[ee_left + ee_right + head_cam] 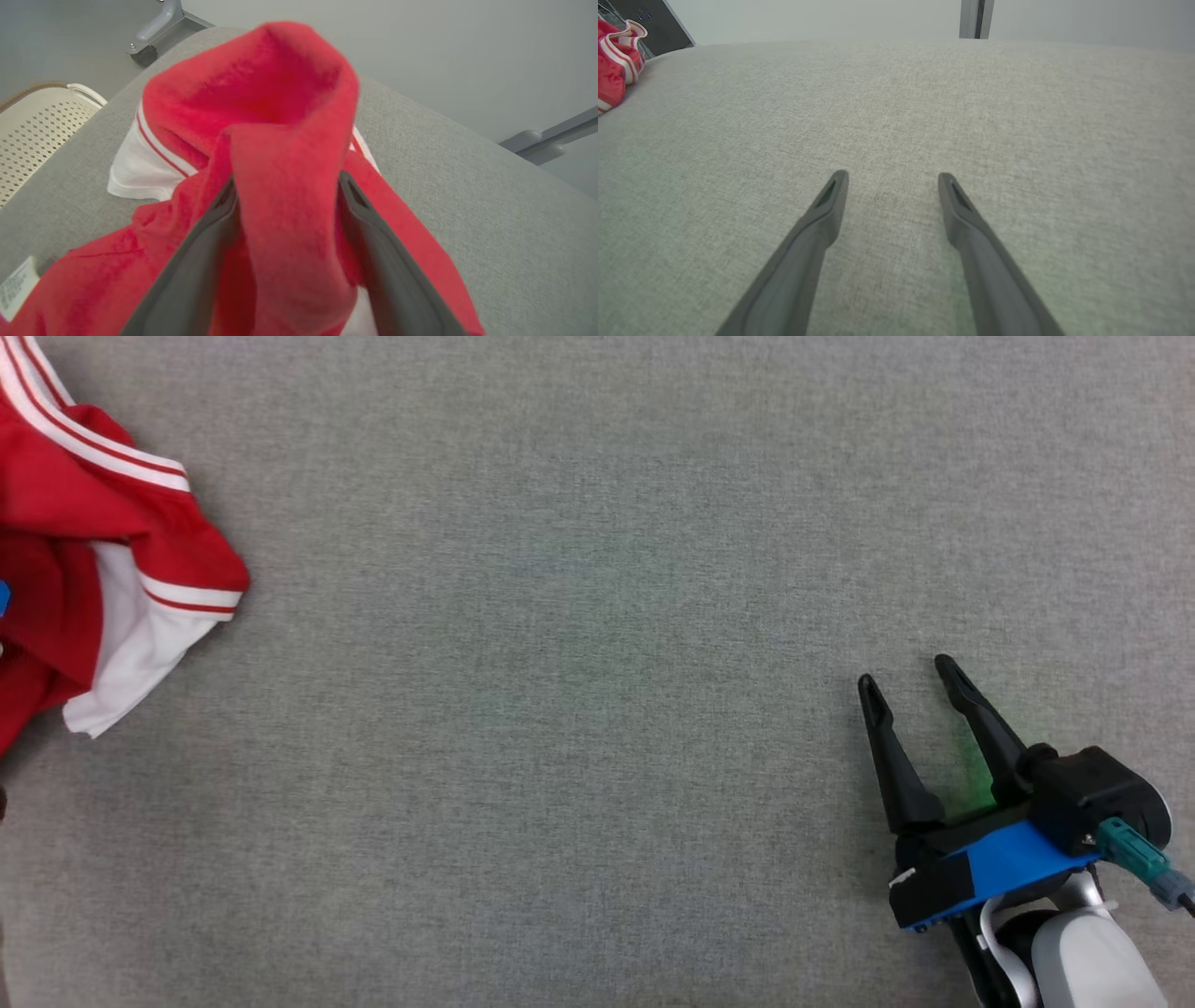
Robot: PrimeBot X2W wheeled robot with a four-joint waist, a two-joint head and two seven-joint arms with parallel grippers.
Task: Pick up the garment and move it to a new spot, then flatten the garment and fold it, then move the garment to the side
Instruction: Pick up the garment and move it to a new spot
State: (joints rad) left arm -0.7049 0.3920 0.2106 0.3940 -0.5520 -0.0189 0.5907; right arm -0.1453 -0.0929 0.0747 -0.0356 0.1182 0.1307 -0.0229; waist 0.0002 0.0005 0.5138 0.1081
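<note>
There is one garment. It is red with white bands and thin red stripes. It lies in a crumpled heap at the far left side of the grey desk. It is not flat, so I cannot tell which way is its long way.

There are two tools. The left tool is right at the garment. Its two fingers stand wide apart, and a tall fold of red cloth stands up between them. The fingers are beside the fold, not squeezing it.

The right tool is at the lower right of the desk, well apart from the garment. Its fingers are wide apart too, with nothing between them. The garment lies far to its left.

So the left arm is the near one. I think it needs to close on the fold next and then lift.

One white basket with little holes sits past the desk edge.
</note>
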